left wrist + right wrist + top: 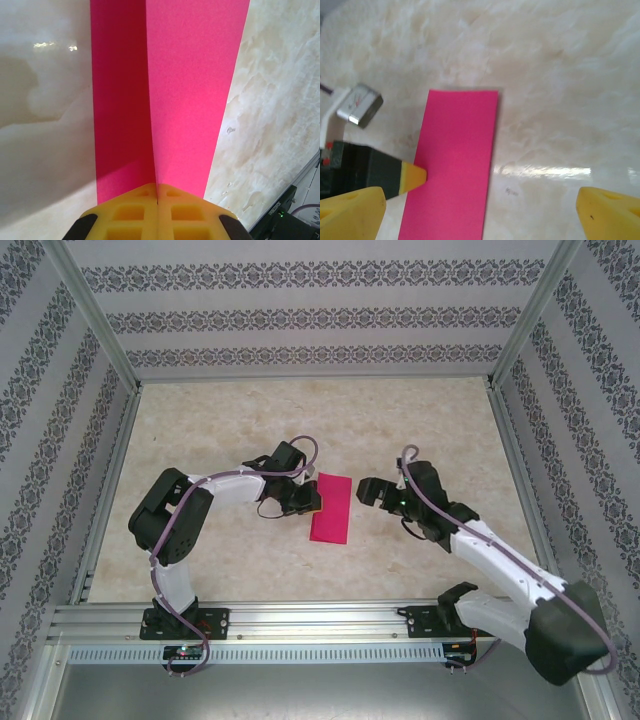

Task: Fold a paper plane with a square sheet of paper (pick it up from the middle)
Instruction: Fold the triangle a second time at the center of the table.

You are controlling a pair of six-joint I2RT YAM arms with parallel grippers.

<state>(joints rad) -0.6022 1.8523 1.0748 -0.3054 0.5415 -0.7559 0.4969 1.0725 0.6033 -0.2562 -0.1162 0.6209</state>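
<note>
Square sheet of paper [331,508] [190,100] [457,165], folded to narrow pink rectangle, lower half on desk [300,420] near centre, upper half raised at left edge, well apart from desk edges. Left jaws clenched, yellow fingertips [130,212] [415,176] touching paper's left long edge; paper is pinched. Right jaws released, spread wide, just right of paper, apart from it.

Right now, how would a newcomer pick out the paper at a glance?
Find the middle of the beige marbled table. The pink paper lies there as a narrow strip between the shut left gripper, which pinches one long edge, and the open right gripper, which is apart from it. Nothing else there is bright magenta.
</note>
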